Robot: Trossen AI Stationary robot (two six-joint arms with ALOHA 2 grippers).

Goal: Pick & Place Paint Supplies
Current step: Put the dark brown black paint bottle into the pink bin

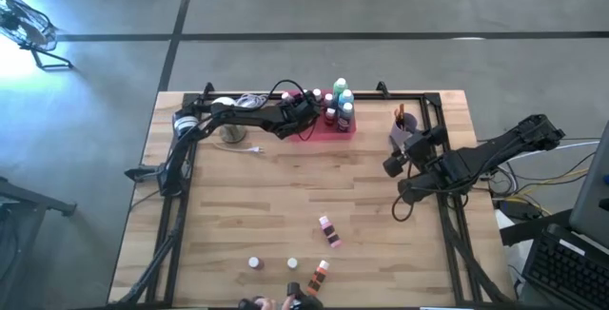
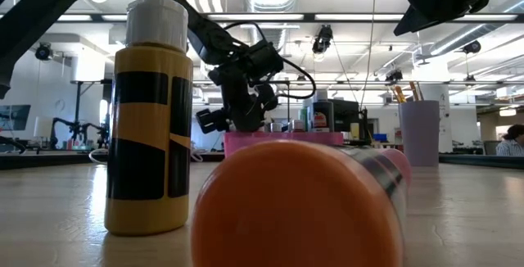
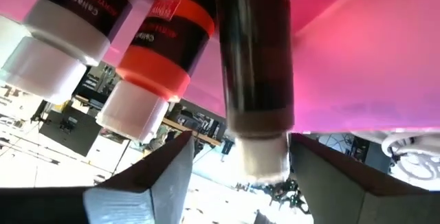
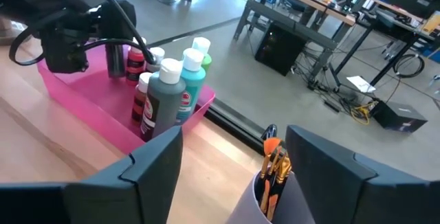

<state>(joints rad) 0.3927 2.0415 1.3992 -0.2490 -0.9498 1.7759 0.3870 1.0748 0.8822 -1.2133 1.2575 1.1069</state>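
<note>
A pink tray sits at the table's far edge with several white-capped paint bottles standing in it. My left gripper is at the tray's left end, open. Its fingers stand on either side of the white cap of a brown bottle standing in the tray; a gap shows on one side. Red bottles stand beside it. My right gripper hangs open above the table's right side, near a purple cup of paintbrushes.
Loose bottles lie near the front edge: a pink one, an orange one, and two showing white caps, one of them yellow-and-black. A white globe lamp with its cord sits at the far left.
</note>
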